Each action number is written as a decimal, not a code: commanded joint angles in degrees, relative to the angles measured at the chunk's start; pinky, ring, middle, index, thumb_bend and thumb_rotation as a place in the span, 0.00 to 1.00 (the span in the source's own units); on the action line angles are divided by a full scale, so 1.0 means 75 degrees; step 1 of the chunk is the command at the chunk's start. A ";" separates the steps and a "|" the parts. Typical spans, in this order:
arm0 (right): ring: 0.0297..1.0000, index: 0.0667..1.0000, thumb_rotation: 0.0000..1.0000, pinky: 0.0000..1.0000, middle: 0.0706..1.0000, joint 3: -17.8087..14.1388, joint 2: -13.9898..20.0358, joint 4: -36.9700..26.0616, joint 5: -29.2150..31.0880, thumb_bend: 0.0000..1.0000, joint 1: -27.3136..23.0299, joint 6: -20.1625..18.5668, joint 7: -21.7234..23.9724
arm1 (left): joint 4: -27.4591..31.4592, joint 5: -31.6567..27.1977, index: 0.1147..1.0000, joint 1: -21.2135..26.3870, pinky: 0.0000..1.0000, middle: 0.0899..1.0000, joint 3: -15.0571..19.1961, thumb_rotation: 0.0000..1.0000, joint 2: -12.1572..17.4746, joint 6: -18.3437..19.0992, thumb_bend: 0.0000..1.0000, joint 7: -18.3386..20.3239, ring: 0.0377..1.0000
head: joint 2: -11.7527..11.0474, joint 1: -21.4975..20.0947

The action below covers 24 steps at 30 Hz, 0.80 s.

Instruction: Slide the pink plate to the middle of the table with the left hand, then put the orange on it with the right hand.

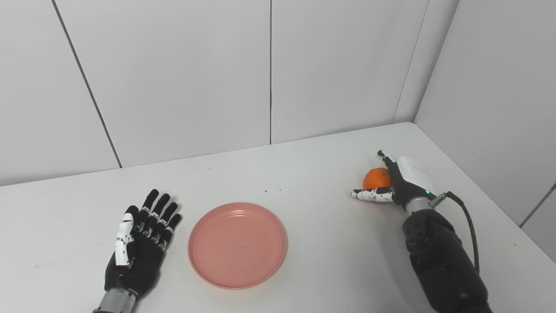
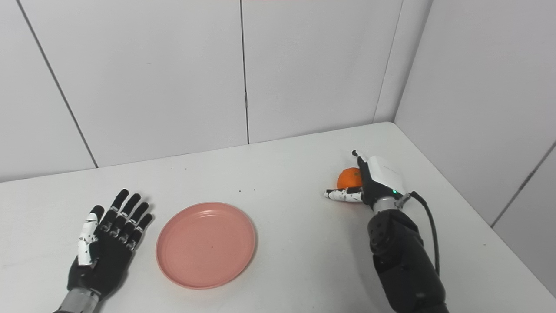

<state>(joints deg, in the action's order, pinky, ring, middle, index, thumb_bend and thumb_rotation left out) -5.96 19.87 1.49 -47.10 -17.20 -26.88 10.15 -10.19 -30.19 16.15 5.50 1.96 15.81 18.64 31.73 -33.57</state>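
the right hand is found cupped round the orange at the right side of the table, thumb under it, fingers behind; whether a firm hold is made cannot be told. the left hand is laid flat, fingers spread, holding nothing, just beside the pink plate. the plate is judged already near the middle. lifting and placing the orange is left.

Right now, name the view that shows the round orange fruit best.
The left eye view: more of the round orange fruit shows beside the right hand. In the right eye view the hand's back covers more of it, leaving a smaller patch.
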 commanded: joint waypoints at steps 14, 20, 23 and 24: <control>0.66 0.71 0.07 0.58 0.70 -0.0505 0.0049 -0.0035 -0.0077 0.86 -0.0439 -0.0003 0.0577 | -0.0069 0.0225 0.97 -0.0291 1.00 0.97 -0.0006 1.00 0.0152 0.0604 0.31 -0.0312 0.98 | 0.0089 0.0063; 0.43 0.47 0.12 0.40 0.48 -0.0640 -0.0052 -0.0005 -0.0162 0.55 -0.0437 -0.0002 0.0475 | -0.0085 0.0233 0.96 -0.0291 1.00 0.97 -0.0016 1.00 0.0152 0.0552 0.32 -0.0290 0.97 | 0.0111 0.0096; 0.38 0.45 0.13 0.31 0.45 -0.0721 -0.0103 -0.0070 -0.0155 0.52 -0.0451 -0.0001 0.0323 | -0.0072 0.0227 0.96 -0.0287 1.00 0.97 -0.0013 1.00 0.0139 0.0559 0.32 -0.0306 0.97 | 0.0137 0.0115; 0.38 0.45 0.13 0.31 0.45 -0.0715 -0.0091 -0.0106 -0.0102 0.52 -0.0447 -0.0002 0.0270 | -0.0076 0.0222 0.96 -0.0284 1.00 0.97 -0.0007 1.00 0.0132 0.0557 0.32 -0.0311 0.98 | 0.0137 0.0115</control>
<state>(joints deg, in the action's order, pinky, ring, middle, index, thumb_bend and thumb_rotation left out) -10.67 18.50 2.00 -48.07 -18.83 -26.93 13.88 -9.18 -30.08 15.93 5.50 2.28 16.94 18.46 32.70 -32.78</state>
